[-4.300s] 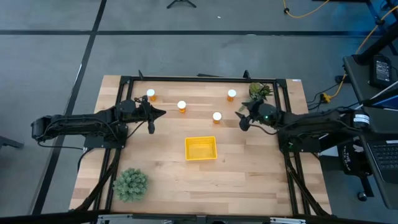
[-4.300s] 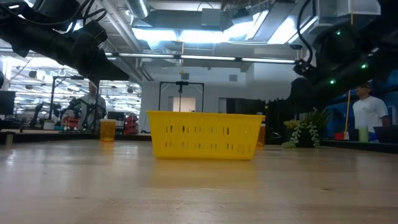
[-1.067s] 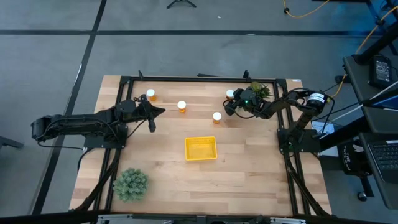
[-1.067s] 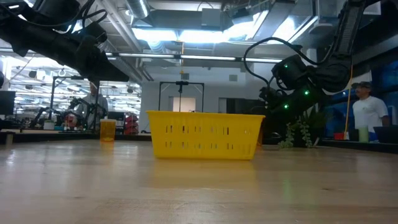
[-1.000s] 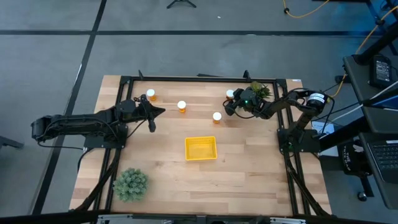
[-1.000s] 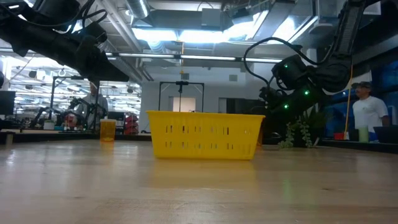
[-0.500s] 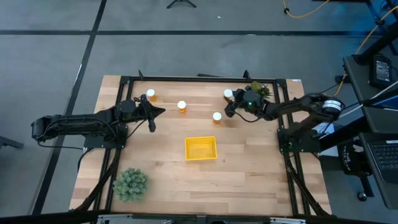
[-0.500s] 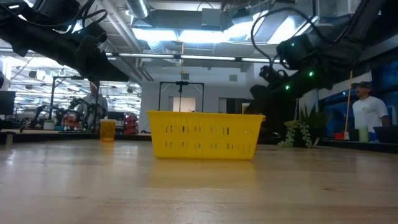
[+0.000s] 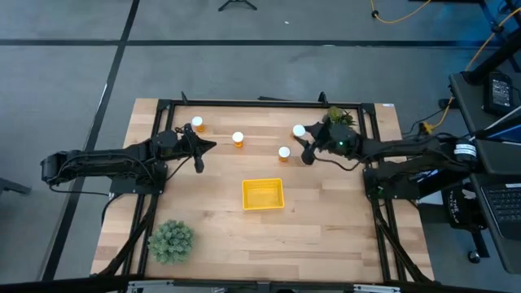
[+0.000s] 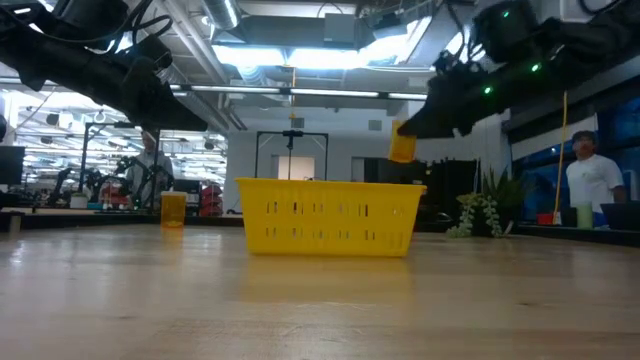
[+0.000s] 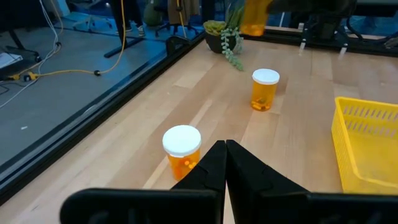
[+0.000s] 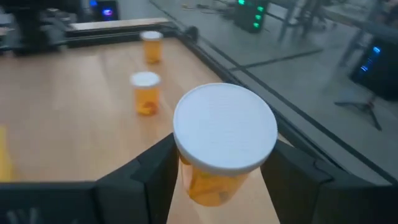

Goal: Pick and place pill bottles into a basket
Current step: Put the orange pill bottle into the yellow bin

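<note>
Three orange pill bottles with white caps stand on the table's far half [image 9: 198,124], [image 9: 238,139], [image 9: 284,152]. The fourth bottle [image 10: 402,147] is in my right gripper [image 9: 303,143], which is shut on it well above the table, above the basket's right end in the low view. The yellow basket [image 9: 263,194] rests on its base at the table's middle. My left gripper [image 9: 199,155] is shut and empty at the far left; two standing bottles [image 11: 182,149], [image 11: 265,89] lie ahead of it. My right gripper pinches the bottle's orange body [image 12: 208,186] just below the white cap [image 12: 225,127], one finger [image 12: 152,171] on each side. The fingers come from the table's right side, slanting down. The bottle is roughly upright, cap up, lifted clear of the table.
A green spiky plant [image 9: 171,240] stands at the near left corner and another plant [image 9: 340,118] at the far right, close behind my right gripper. A black frame [image 9: 260,104] runs along the table's edges. A person [image 10: 592,185] stands in the room beyond.
My right gripper has risen from table height with the fourth bottle, which now hangs clear above the table, higher than the basket's rim. It has also come slightly toward the table's near edge. The other bottles and the basket have stayed put.
</note>
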